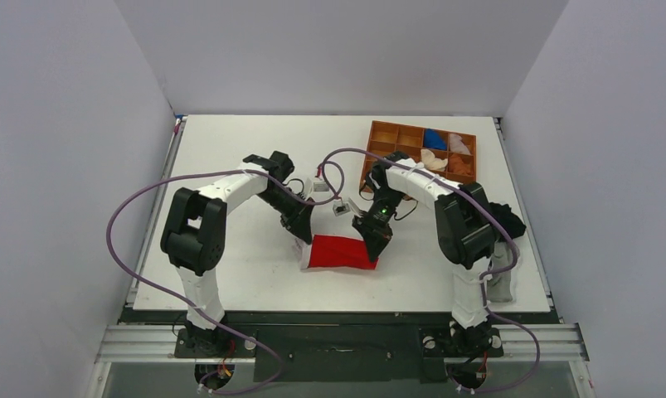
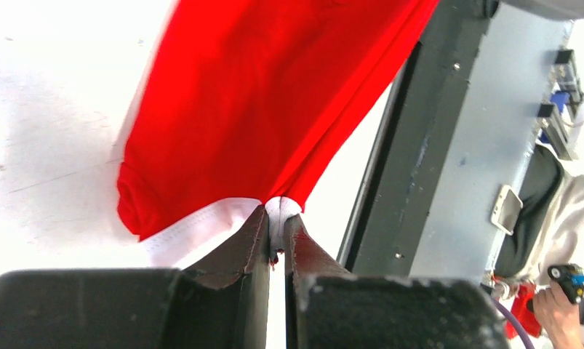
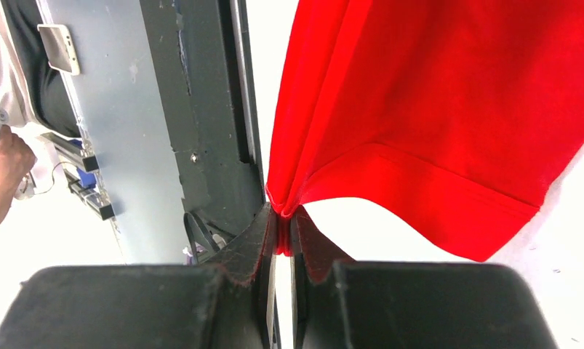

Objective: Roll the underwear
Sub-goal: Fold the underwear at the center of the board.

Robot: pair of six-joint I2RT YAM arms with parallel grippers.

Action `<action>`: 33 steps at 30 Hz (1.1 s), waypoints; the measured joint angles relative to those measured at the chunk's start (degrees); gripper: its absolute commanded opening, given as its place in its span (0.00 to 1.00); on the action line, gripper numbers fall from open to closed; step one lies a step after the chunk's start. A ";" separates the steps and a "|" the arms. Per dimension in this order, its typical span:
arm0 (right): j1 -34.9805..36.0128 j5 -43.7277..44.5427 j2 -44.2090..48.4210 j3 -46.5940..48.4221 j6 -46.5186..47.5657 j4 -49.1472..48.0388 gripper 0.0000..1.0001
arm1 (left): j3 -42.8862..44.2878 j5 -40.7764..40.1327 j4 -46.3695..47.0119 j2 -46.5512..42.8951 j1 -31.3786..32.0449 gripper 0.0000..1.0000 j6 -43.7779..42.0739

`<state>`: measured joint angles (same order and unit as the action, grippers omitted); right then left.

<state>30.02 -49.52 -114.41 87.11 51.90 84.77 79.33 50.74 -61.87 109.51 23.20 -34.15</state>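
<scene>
- Underwear [image 1: 343,251] lay as a bright red band on the white table [image 1: 230,157], near its front edge and between the two arms.
- The left gripper [image 2: 276,212] was clamped on a white-trimmed corner at the left end of the red fabric, with cloth bunched between its closed fingers.
- The right gripper [image 3: 283,215] pinched a red hemmed edge at the opposite, right end, its jaws pressed together on the cloth.
- In both wrist views the fabric fanned away from the pinch in folds.
- A wooden compartment tray [image 1: 379,126] sat at the table's far right, holding blue and pale items.
- A black garment [image 1: 508,220] lay beside the right arm at the table's right edge.
</scene>
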 measured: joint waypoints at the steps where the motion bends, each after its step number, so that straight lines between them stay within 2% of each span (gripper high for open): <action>1: -0.28 0.00 -0.94 0.61 0.00 0.02 0.04 | -0.04 -0.87 1.40 0.00 -0.02 0.00 1.07; 14: -2.38 0.66 -9.31 8.44 -0.13 0.39 0.11 | -2.21 -9.64 15.08 0.28 -0.04 0.00 10.99; 19: -2.84 0.68 -11.74 11.13 -1.18 0.42 0.30 | -4.92 -13.66 19.08 0.28 -0.17 0.00 15.06; 22: -3.10 0.57 -12.15 11.28 -2.03 0.35 0.37 | -6.08 -15.67 20.24 0.28 -0.35 0.00 16.11; 33: -4.44 -3.13 -12.17 11.37 -6.12 -0.74 0.48 | -10.47 -16.61 21.99 -1.40 -0.37 0.00 17.20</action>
<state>25.58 -52.64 -126.58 98.48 45.78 84.03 68.86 34.13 -39.88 108.12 22.83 -16.95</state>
